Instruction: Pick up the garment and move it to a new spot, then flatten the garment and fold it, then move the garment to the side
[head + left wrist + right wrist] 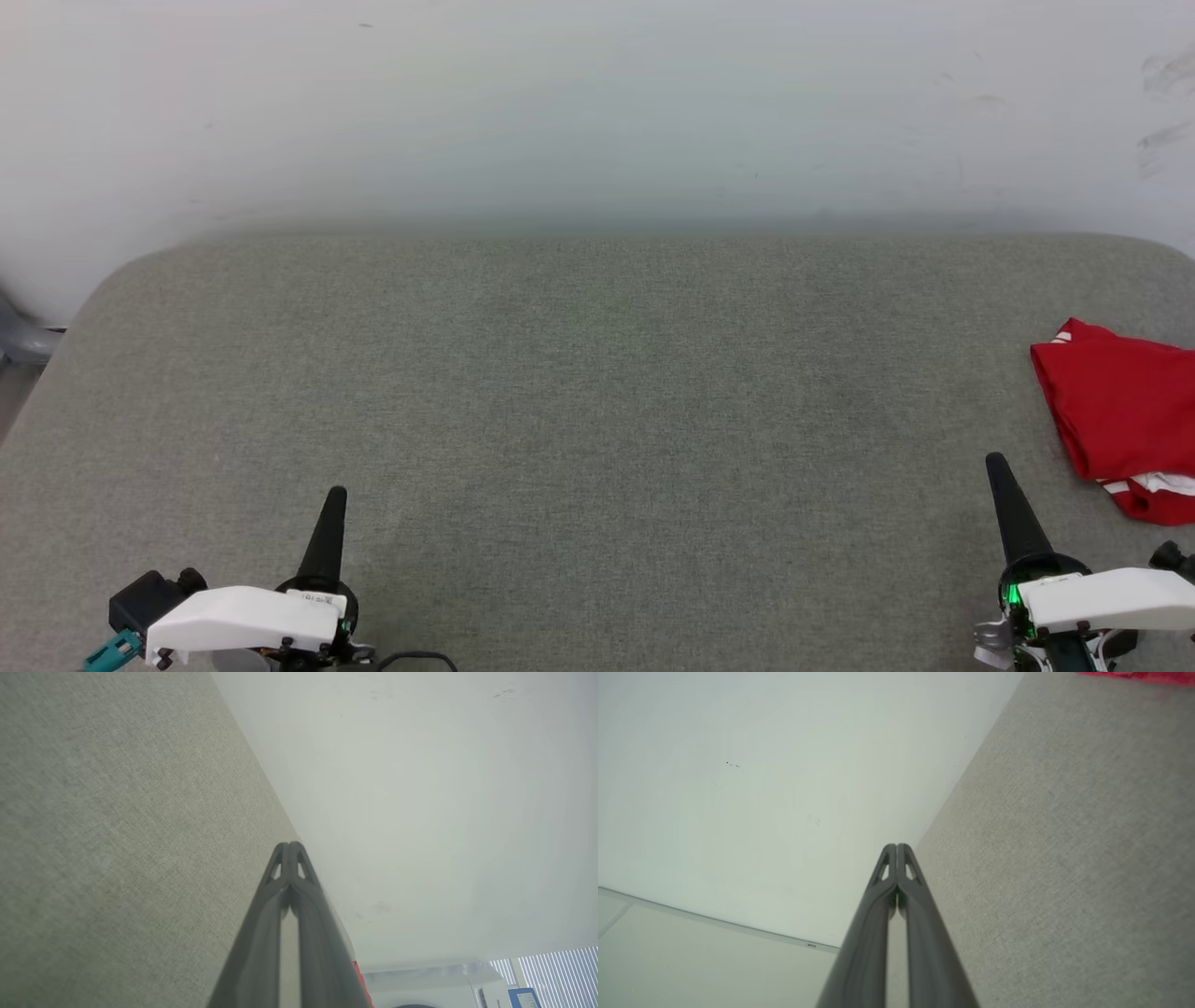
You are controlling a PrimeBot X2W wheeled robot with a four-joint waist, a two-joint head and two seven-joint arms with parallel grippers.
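The red garment [1120, 411] lies folded at the right edge of the grey padded table [579, 392], with white striped trim showing at its near corner. A strip of the garment [1139, 676] shows at the top of the right wrist view, and a red sliver of it [359, 975] beside the fingers in the left wrist view. My right gripper [997, 459] is shut and empty, just left of the garment's near corner and apart from it. My left gripper [337, 492] is shut and empty near the table's front left. Both pairs of fingertips meet in the wrist views [289, 844] [896, 845].
A pale wall [597, 103] rises behind the table's far edge. A grey object [23, 341] stands off the table's left corner. A white appliance [448, 984] and window blinds [556, 970] show beyond the table in the left wrist view.
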